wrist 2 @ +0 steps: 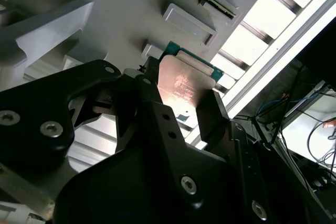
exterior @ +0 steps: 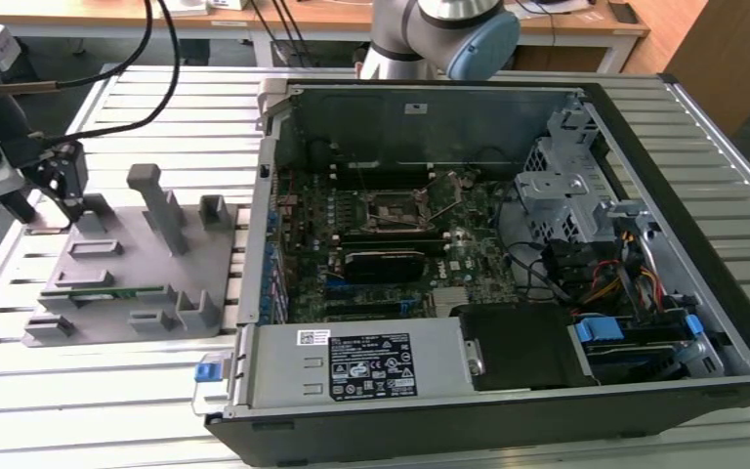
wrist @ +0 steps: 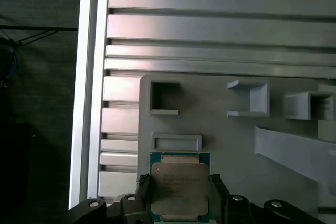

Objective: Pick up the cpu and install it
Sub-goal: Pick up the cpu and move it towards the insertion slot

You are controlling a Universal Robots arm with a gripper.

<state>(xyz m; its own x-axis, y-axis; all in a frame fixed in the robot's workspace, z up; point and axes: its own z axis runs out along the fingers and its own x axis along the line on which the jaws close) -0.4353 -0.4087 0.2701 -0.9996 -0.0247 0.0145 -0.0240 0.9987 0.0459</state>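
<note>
The cpu [wrist: 179, 188], a small square chip with a silver-grey metal top and a green rim, sits between my gripper's [wrist: 180, 195] two black fingers [wrist: 144, 188], which press on its opposite edges. In the second wrist view the cpu [wrist 2: 185, 83] is tilted in the gripper [wrist 2: 181, 98], just over the grey fixture [wrist 2: 105, 9]. In the exterior view the gripper [exterior: 47, 207] hangs over the far corner of the fixture [exterior: 128, 283], at the exterior view's left. The motherboard socket [exterior: 395, 209] lies inside the open computer case [exterior: 687, 322], well off to the right.
A green memory stick [exterior: 102, 291] lies in a slot of the fixture, among several upright grey posts [exterior: 160, 205]. The slatted metal table [exterior: 114, 401] ends close beside the gripper. The case walls, drive cage [exterior: 564, 176] and cables [exterior: 609, 283] surround the motherboard.
</note>
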